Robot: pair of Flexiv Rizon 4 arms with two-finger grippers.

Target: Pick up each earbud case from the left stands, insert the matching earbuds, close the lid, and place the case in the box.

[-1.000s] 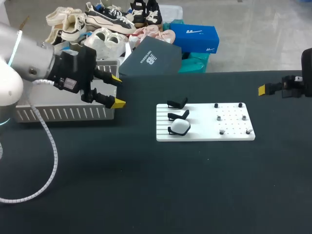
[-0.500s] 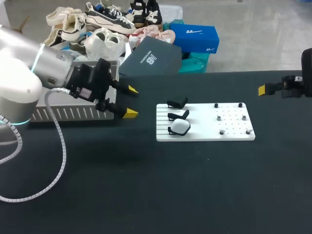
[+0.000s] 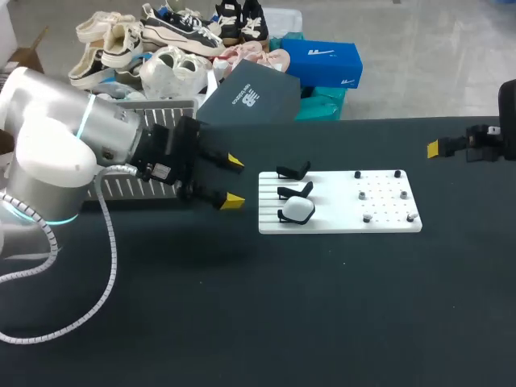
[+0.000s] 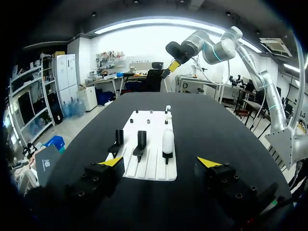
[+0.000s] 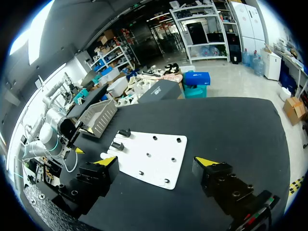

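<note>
Head view: one white, glossy, rounded earbud case [image 3: 297, 210] is sitting on the front one of three black stands on the white ribbed plate [image 3: 339, 222]. The left gripper [image 3: 233, 181] is hovering just beside the plate, jaws spread wide, holding nothing.

Left wrist view: the case is standing ahead of the gripper, and two stands are sitting empty.

Right wrist view: the right gripper [image 5: 155, 161] is hanging wide open, empty.

This is looking like a robotics lab. A left arm [image 3: 56, 161] and a right arm [image 4: 219, 48] are standing at one black table [image 3: 322, 306]. A white board [image 3: 387, 218] is lying just ahead of the left gripper [image 3: 234, 181], carrying black stands [image 3: 292, 171] and small pegs [image 3: 364, 194]. A grey slatted basket [image 3: 129, 187] is sitting behind its fingers.
</note>
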